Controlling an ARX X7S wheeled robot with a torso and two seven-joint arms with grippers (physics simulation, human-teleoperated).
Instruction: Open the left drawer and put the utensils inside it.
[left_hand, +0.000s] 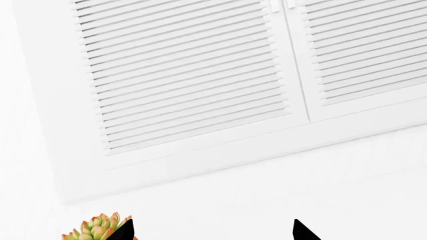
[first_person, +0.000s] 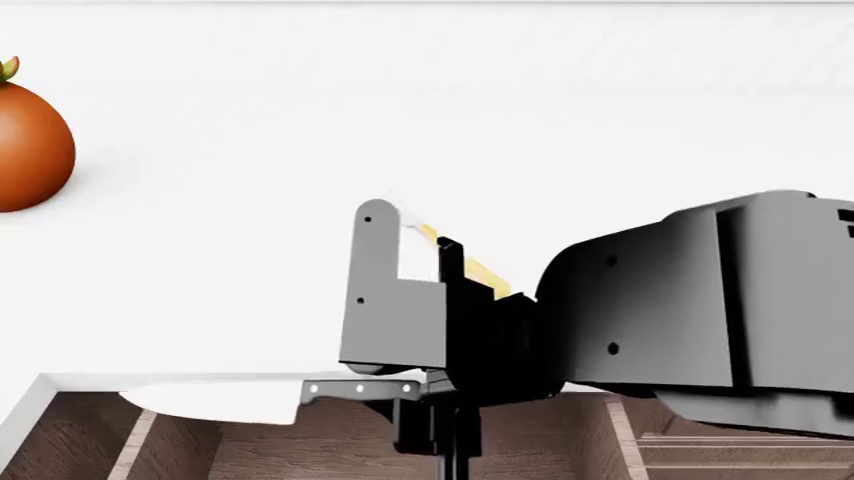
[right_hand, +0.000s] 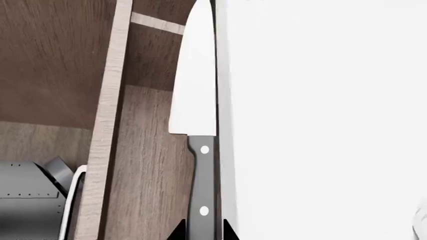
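The left drawer (first_person: 334, 445) stands pulled out below the white counter edge, its brown wood floor (right_hand: 147, 165) bare. My right gripper (first_person: 407, 388) (right_hand: 202, 233) is shut on the dark riveted handle of the knife (right_hand: 202, 170). The knife lies level, its pale blade (first_person: 200, 400) pointing left over the open drawer along the counter edge. The fork (first_person: 467, 265) lies on the counter behind the right gripper; only parts of its pale head and yellow handle show. My left gripper (left_hand: 212, 231) is open with nothing between its fingertips; it faces a white wall and is out of the head view.
A round orange pot (first_person: 27, 145) holding a succulent (left_hand: 100, 227) sits at the counter's far left. White louvred shutters (left_hand: 200, 75) are on the wall. Pale wooden dividers (right_hand: 110, 100) run through the drawer. A grey robot part (right_hand: 27, 200) lies beside it.
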